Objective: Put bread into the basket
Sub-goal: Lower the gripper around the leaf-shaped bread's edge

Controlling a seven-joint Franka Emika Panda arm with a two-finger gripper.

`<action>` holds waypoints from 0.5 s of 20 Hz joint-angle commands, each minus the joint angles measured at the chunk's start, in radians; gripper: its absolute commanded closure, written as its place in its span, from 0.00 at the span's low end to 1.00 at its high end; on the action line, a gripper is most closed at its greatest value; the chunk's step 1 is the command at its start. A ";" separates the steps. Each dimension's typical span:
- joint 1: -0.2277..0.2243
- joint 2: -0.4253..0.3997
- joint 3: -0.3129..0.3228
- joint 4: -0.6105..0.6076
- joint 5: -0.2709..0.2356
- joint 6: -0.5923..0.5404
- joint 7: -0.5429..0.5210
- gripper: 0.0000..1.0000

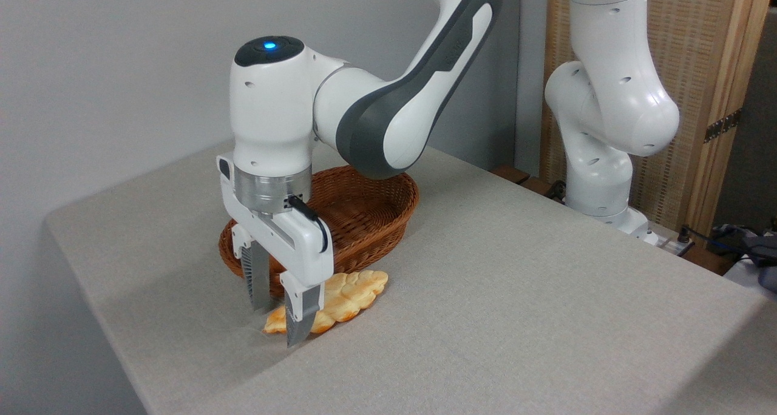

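Straddling bread (346,293), jaws apart

The wicker basket (358,221) stands just behind the braided bread loaf (340,300), its near wall close against the loaf's far edge, leaving little gap there. The gripper (279,321) straddles the loaf's left end. The tablecloth (516,293) lies bare to the right and in front.

Matt, coarse grey cloth covers the table (516,293), the basket (370,221) is glossy reddish-brown woven wicker, and the gripper (280,324) has smooth white plastic with ribbed grey fingers (260,278).
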 commanded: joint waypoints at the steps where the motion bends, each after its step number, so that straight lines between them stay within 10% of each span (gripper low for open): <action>1: 0.002 -0.001 0.006 0.001 0.009 -0.034 0.026 0.00; 4: 0.004 0.001 0.006 0.001 0.007 -0.034 0.024 0.03; 10: 0.005 0.002 0.006 -0.003 0.006 -0.035 0.023 0.62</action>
